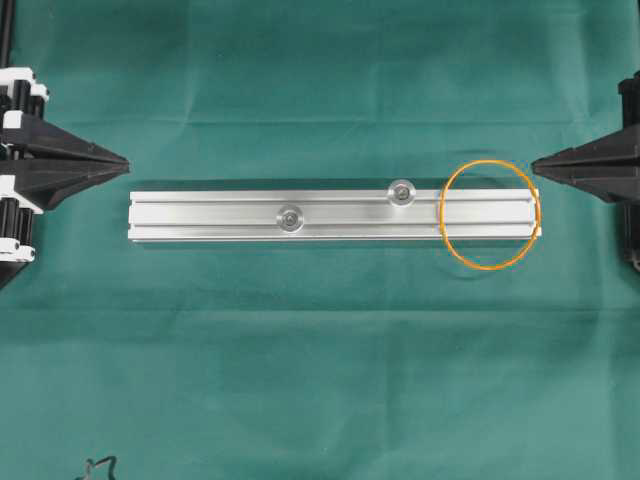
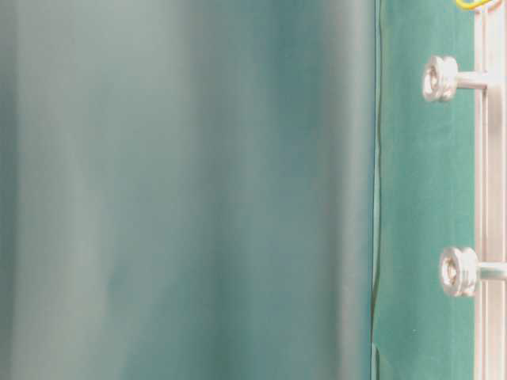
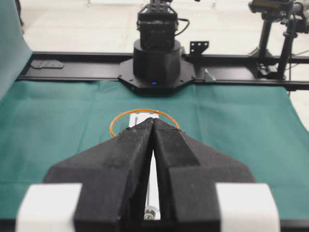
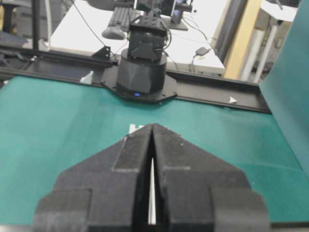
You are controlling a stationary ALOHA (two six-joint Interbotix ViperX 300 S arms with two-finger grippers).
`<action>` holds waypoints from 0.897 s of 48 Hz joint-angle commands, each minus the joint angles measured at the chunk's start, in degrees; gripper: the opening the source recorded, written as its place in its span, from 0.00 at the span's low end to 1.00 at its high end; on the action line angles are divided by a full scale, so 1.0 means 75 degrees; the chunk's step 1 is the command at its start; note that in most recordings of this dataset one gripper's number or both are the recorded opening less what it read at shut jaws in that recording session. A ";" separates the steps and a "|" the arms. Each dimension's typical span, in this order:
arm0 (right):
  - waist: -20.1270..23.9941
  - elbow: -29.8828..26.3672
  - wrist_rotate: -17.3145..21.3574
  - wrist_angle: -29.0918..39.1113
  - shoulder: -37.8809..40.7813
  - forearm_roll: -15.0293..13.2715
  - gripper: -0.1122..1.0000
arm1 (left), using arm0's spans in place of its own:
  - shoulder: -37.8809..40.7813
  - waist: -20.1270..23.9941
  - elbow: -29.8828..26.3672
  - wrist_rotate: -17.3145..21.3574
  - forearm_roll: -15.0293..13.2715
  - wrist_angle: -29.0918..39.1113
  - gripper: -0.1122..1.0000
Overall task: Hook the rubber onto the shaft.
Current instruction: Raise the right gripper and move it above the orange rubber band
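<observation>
While both my end effectors, left (image 1: pixel 125 160) and right (image 1: pixel 535 163), sit clenched and empty, the orange rubber band (image 1: pixel 491 215) lies looped over the aluminium rail's (image 1: pixel 220 216) right end; I should pinch it cleanly, then stretch it toward the nearer shaft (image 1: pixel 401 191).

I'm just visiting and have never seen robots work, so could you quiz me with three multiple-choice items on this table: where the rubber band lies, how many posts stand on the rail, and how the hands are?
1. The rubber lies: A) over the rail's right end B) at its left end C) off the rail
2. Posts on the rail: A) one B) two C) four
3. Both hands are: A) shut B) wide open C) holding the rubber

Answers: 1 A, the loop drapes that end; 2 B, two shafts stand; 3 A, left hand and right hand show fingers pressed together, empty.
</observation>
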 commanded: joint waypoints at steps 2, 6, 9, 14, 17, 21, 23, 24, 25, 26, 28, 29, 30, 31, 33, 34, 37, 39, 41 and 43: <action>-0.0035 -0.0152 -0.0035 0.0070 0.0082 0.0000 0.12 | 0.0035 0.0012 -0.0293 0.0023 0.0234 0.0105 0.10; -0.0035 -0.0305 -0.0035 0.0703 0.0129 0.0000 0.12 | 0.0035 0.0012 -0.0352 0.0035 0.0234 0.0176 0.10; -0.0035 -0.0410 -0.0023 0.1125 0.0117 0.0000 0.12 | 0.0035 0.0000 -0.0352 0.0035 0.0234 0.0223 0.10; -0.0035 -0.0527 -0.0012 0.1500 0.0070 0.0000 0.12 | 0.0035 0.0012 -0.0352 0.0035 0.0234 0.0316 0.10; -0.0035 -0.0574 -0.0012 0.1570 0.0000 0.0012 0.12 | 0.0035 0.0012 -0.0352 0.0035 0.0234 0.0375 0.10; -0.0035 -0.0621 0.0000 0.1652 -0.0082 0.0012 0.12 | 0.0035 0.0012 -0.0363 0.0035 0.0234 0.0457 0.10; -0.0035 -0.0645 0.0012 0.1734 -0.0117 0.0000 0.12 | 0.0035 0.0012 -0.0363 0.0023 0.0234 0.0527 0.10; -0.0035 -0.0656 0.0023 0.1793 -0.0117 0.0012 0.12 | 0.0035 0.0012 -0.0363 0.0023 0.0234 0.0574 0.10; -0.0035 -0.0680 0.0023 0.1875 -0.0129 0.0012 0.12 | 0.0035 0.0012 -0.0363 0.0012 0.0234 0.0633 0.10; -0.0035 -0.0691 0.0035 0.1957 -0.0129 0.0023 0.12 | 0.0035 0.0012 -0.0375 0.0012 0.0234 0.0703 0.10; -0.0035 -0.0750 0.0059 0.2168 -0.0129 0.0035 0.12 | 0.0035 0.0012 -0.0410 -0.0023 0.0234 0.0961 0.10; -0.0035 -0.0797 0.0082 0.2355 -0.0129 0.0035 0.12 | 0.0035 0.0000 -0.0434 -0.0023 0.0234 0.1090 0.10; -0.0035 -0.0820 0.0082 0.2508 -0.0117 0.0035 0.12 | 0.0035 0.0000 -0.0457 -0.0035 0.0234 0.1219 0.10; -0.0035 -0.0867 0.0094 0.2672 -0.0105 0.0035 0.12 | 0.0035 0.0000 -0.0492 -0.0035 0.0234 0.1383 0.10; -0.0023 -0.0949 0.0129 0.3023 -0.0105 0.0035 0.12 | 0.0035 -0.0023 -0.0562 -0.0035 0.0234 0.1723 0.10; -0.0023 -0.0996 0.0141 0.3199 -0.0105 0.0035 0.12 | 0.0035 -0.0035 -0.0598 -0.0035 0.0234 0.1898 0.10; -0.0023 -0.1148 0.0176 0.3785 -0.0059 0.0035 0.12 | 0.0047 -0.0047 -0.0762 -0.0047 0.0234 0.2566 0.10; -0.0035 -0.1242 0.0188 0.4195 -0.0035 0.0035 0.12 | 0.0035 -0.0047 -0.0844 -0.0047 0.0234 0.2965 0.10; -0.0035 -0.1348 0.0188 0.4699 0.0012 0.0035 0.12 | 0.0047 -0.0059 -0.0949 -0.0059 0.0234 0.3363 0.10; -0.0035 -0.1441 0.0199 0.5086 0.0047 0.0035 0.12 | 0.0047 -0.0059 -0.1031 -0.0059 0.0234 0.3762 0.10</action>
